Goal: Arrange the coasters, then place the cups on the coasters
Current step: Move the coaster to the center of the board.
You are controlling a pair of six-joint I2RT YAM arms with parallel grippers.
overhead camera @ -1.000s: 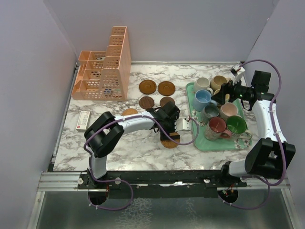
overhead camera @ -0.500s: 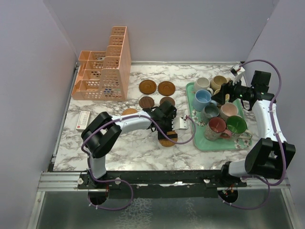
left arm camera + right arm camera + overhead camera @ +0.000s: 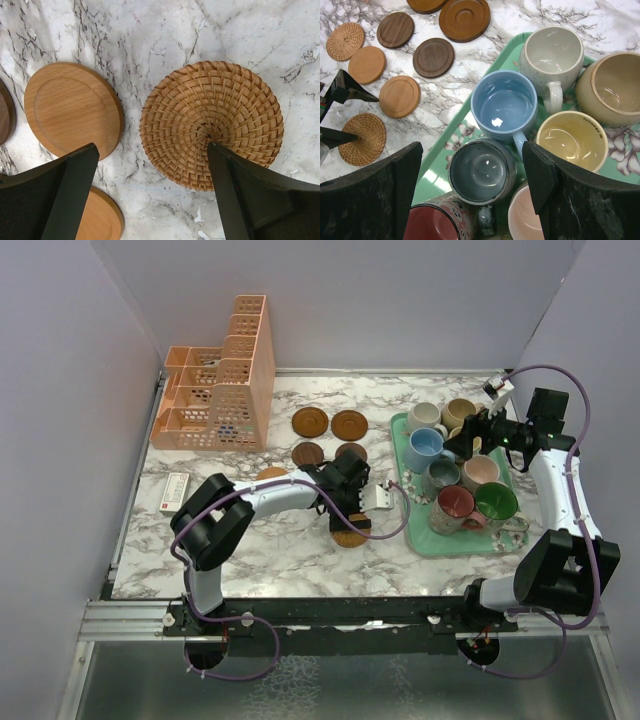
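My left gripper is open above the marble, and nothing sits between its fingers. Its right finger overlaps a woven round coaster, which lies flat near the table's front. Two light wooden coasters lie to its left. More coasters, brown and dark brown, lie further back. My right gripper hangs open over the cups on the green tray, just above the grey cup. Around it stand blue, cream, tan, yellow, red and pink cups. The green cup is at the tray's front.
A peach lattice organiser stands at the back left by the wall. A small white box lies near the left edge. Walls close in the left, back and right sides. The left arm's cable loops down toward the tray's front left corner.
My left gripper has shifted slightly left over the woven coaster and its jaws stand a little wider. The right arm has not moved.
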